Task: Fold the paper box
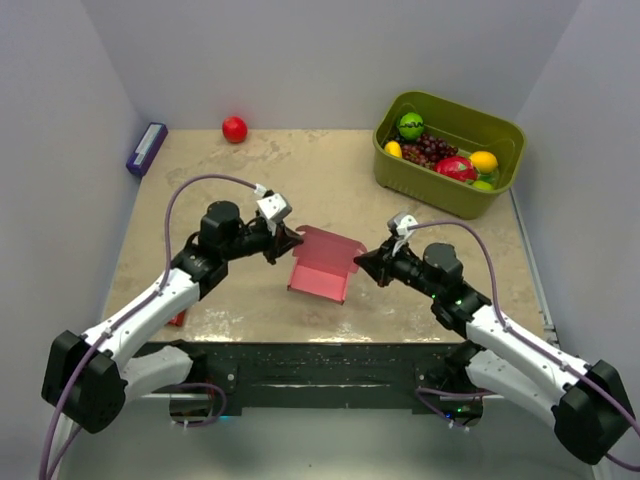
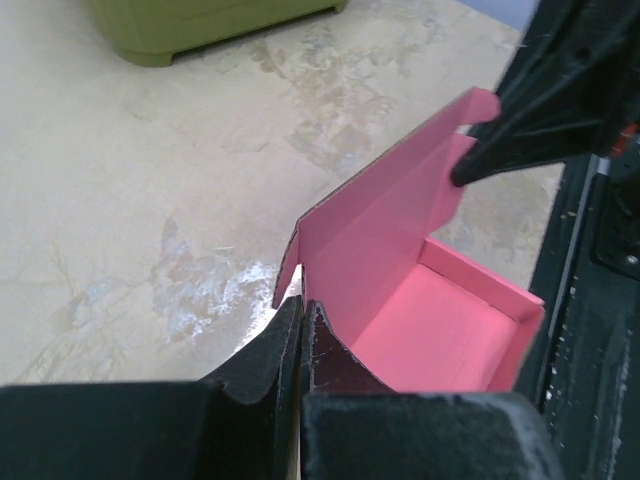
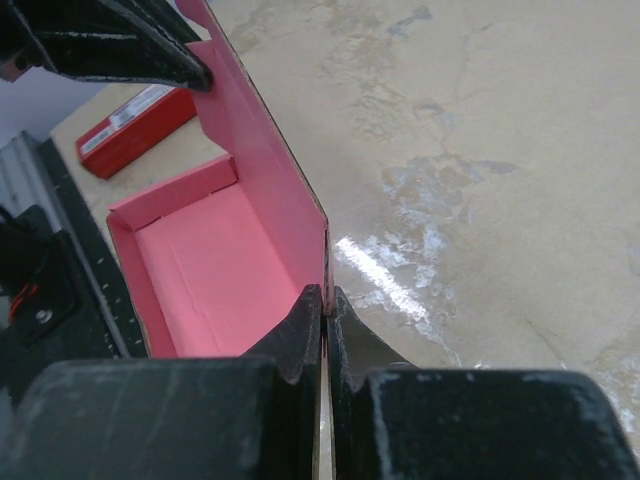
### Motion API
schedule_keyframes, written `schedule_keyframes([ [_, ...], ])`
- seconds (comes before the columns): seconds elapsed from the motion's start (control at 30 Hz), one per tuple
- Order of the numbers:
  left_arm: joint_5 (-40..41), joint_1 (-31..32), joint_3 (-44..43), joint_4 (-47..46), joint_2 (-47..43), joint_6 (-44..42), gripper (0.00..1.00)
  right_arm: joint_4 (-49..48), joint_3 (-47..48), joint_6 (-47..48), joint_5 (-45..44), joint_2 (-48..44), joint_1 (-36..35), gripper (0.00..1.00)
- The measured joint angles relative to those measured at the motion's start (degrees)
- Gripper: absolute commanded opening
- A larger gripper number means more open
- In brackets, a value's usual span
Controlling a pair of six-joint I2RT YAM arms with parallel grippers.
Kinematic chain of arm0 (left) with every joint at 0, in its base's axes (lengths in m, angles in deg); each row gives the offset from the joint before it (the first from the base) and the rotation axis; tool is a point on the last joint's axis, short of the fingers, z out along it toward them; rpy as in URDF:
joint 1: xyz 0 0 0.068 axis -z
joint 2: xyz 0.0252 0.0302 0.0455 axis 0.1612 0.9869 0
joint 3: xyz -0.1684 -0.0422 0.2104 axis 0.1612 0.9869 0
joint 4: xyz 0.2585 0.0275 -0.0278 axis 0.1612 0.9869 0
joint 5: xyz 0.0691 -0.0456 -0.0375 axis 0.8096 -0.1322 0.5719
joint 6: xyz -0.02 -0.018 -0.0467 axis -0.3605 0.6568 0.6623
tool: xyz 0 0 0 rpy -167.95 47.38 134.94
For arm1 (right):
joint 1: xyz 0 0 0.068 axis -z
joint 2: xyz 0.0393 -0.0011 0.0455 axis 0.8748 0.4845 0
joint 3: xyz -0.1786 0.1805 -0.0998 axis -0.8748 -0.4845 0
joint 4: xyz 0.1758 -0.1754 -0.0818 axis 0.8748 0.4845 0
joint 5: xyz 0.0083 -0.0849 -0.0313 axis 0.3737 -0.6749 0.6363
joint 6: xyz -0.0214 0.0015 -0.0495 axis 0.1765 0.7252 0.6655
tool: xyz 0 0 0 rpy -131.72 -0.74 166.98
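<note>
A pink paper box (image 1: pixel 322 265), partly folded, was held above a beige, marble-patterned table (image 1: pixel 330 170), its open tray facing up. One long wall stood upright along the box's far side, taller than the low walls around the rest of the tray, with a notched tab at one end.

The left gripper (image 2: pixel 298 320) was at the box's left end. Its fingers were closed tight on the edge of the tall wall, with the thin card pinched between them. The right gripper (image 3: pixel 325 305) was at the box's right end, its fingers likewise pressed together on the opposite edge of the same wall. The two black grippers faced each other across the box, one at each end.

Well beyond the box, to its far right, stood an olive-green basket (image 1: pixel 455 205) holding fruit (image 1: pixel 435 150): purple grapes and green, yellow and red pieces. Well beyond the box, to its far left, lay a small red ball (image 1: pixel 234 129). Farther left of the box, a purple and white oblong object (image 1: pixel 146 148) lay against the wall. A flat red packet (image 3: pixel 135 128) with a white label lay to the box's near left, partly hidden under the left arm in the overhead view.
</note>
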Motion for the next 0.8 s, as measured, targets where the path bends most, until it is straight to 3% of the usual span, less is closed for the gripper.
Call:
schedule_keyframes([
  [0.2, 15.5, 6.5, -1.0, -0.2, 4.1, 0.6, 0.00, 1.0, -0.2, 0.1, -18.6, 1.7, -8.3, 0.00],
  [0.47, 37.3, 15.9, -1.7, -3.5, 11.9, 4.0, 0.00, -4.8, -0.3, 1.8, -42.5, 12.5, -16.6, 0.00],
  [0.8, 52.5, 18.8, -5.4, -12.9, 23.8, 6.0, 0.00, -19.2, 2.9, 7.5, -60.8, 27.8, -20.3, 0.00],
])
